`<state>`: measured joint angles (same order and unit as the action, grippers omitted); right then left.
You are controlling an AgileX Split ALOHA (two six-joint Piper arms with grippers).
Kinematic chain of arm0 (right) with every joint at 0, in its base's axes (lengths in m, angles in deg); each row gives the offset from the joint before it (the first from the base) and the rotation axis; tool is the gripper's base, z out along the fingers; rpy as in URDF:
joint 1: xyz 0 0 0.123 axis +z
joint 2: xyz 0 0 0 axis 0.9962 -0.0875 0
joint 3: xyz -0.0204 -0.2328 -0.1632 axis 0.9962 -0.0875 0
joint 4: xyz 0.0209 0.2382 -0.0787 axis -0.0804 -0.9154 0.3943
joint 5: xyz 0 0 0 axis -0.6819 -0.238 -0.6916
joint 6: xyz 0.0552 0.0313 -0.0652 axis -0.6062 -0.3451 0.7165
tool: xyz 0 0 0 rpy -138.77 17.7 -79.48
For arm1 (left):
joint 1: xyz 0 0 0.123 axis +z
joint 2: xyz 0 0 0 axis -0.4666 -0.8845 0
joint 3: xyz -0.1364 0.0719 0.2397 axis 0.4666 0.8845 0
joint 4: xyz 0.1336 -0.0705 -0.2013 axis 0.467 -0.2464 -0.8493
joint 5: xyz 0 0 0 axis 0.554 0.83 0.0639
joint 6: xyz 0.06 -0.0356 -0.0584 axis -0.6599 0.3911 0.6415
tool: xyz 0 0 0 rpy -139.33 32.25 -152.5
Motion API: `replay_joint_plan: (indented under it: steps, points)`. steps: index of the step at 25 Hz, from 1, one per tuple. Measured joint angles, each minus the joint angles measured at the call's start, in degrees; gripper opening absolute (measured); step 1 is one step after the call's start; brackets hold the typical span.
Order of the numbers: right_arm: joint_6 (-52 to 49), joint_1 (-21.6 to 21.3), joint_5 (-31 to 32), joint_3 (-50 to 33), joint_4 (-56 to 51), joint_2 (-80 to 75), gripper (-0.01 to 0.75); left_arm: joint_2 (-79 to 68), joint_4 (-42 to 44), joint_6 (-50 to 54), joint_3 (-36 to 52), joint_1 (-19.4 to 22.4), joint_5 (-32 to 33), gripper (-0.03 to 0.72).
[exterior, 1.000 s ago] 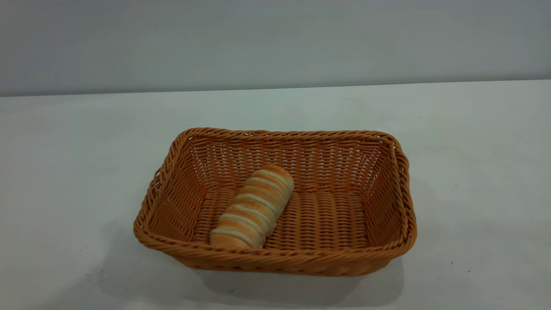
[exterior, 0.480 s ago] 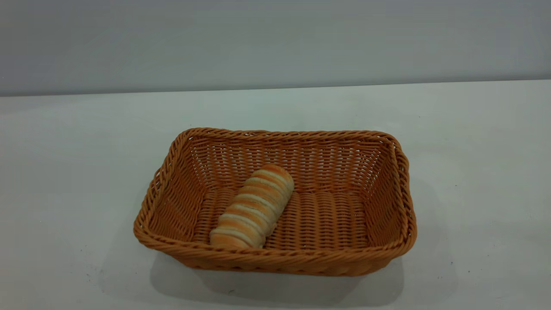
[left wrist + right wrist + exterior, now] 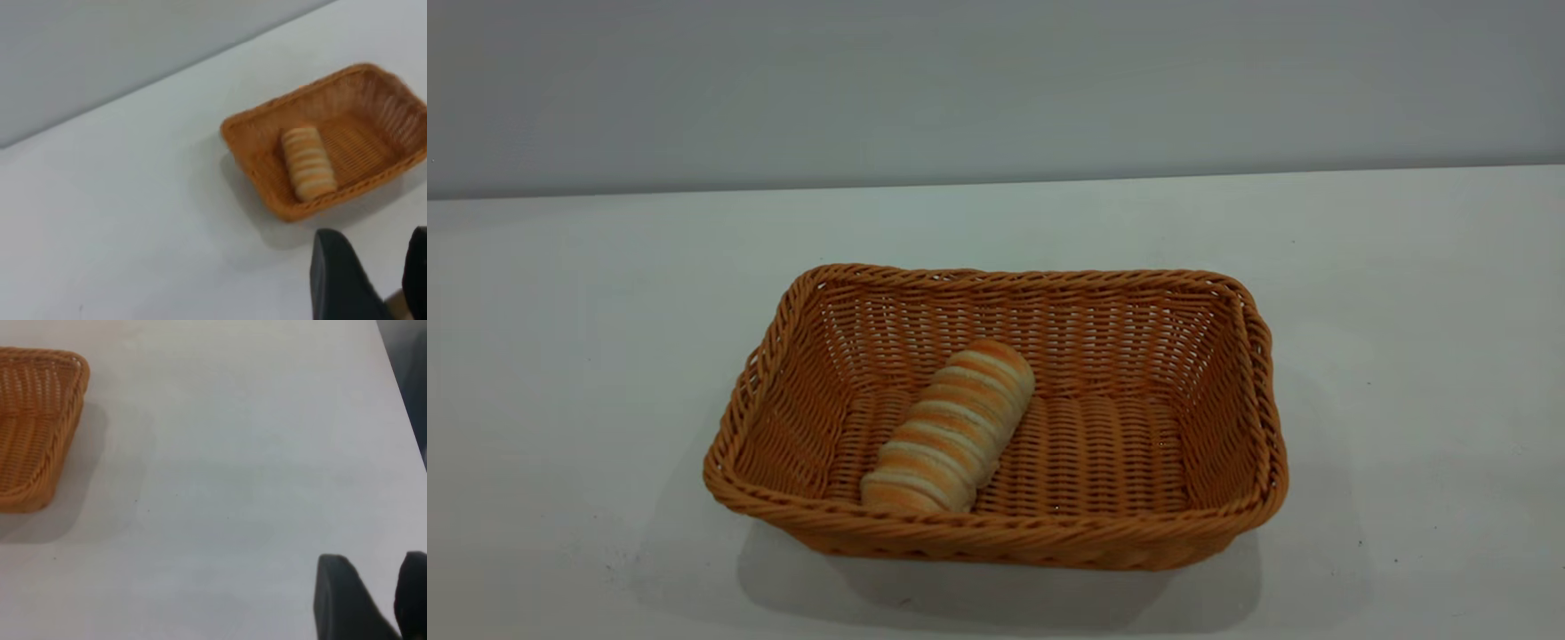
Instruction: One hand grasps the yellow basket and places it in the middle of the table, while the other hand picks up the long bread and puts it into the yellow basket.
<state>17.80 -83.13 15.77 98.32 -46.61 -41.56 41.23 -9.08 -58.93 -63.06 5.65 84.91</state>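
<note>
Mid-table, the yellow basket (image 3: 996, 418) is sitting square; stiff wicker, light, best pinched at the braided rim. Toward its 7 o'clock corner the long bread (image 3: 950, 428) is lying inside, soft and crushable, so grip mid-length. I'm keeping both the left gripper (image 3: 380, 280) and the right gripper (image 3: 373, 600) parted, empty, well apart from it.

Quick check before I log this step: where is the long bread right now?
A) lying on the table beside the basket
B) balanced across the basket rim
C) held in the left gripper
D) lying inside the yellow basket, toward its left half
D: the long bread lies on the floor of the yellow basket, in its left half, with no gripper touching it.
</note>
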Motion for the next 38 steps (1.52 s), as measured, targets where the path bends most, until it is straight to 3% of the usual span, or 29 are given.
replay_joint_plan:
  steps: [6,14,18,38]
  points:
    - [0.0,0.0,0.0,-0.1,0.0,0.0,0.238,9.2,-4.2,-2.4,4.0,7.8,0.0,0.298]
    - [0.0,0.0,-0.1,-0.1,0.0,0.0,0.238,9.7,-12.4,-9.5,15.4,18.8,-0.3,0.298]
    - [0.0,0.0,-0.1,-0.1,0.0,0.0,0.238,9.7,-13.0,-11.1,19.5,22.2,-0.4,0.298]
    - [0.0,0.0,-0.1,-0.1,0.0,0.0,0.238,9.6,-7.8,-10.3,21.0,22.5,-0.1,0.244]
